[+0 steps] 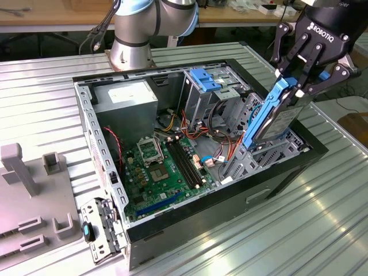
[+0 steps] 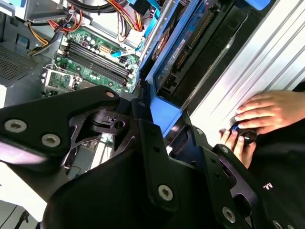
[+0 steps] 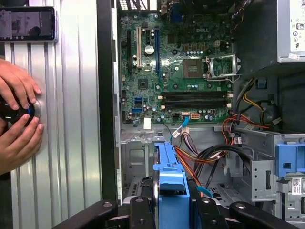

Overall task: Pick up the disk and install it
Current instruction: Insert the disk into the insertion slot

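One black end effector [image 1: 299, 86] was clamped on the upper end of the disk [image 1: 275, 118], a dark grey metal slab in a bright blue plastic frame. The disk stood on edge and tilted, its lower end dipping into the open black computer case [image 1: 190, 215] at the exterior view's right. In the second wrist view the disk [image 2: 183, 47] ran from the fingers [image 2: 157, 157] toward the case. In the first wrist view its blue edge [image 3: 171, 191] hung near the green motherboard [image 3: 181, 71]. It looked stiff, dense and shock-sensitive; the frame's edges seemed the safest hold.
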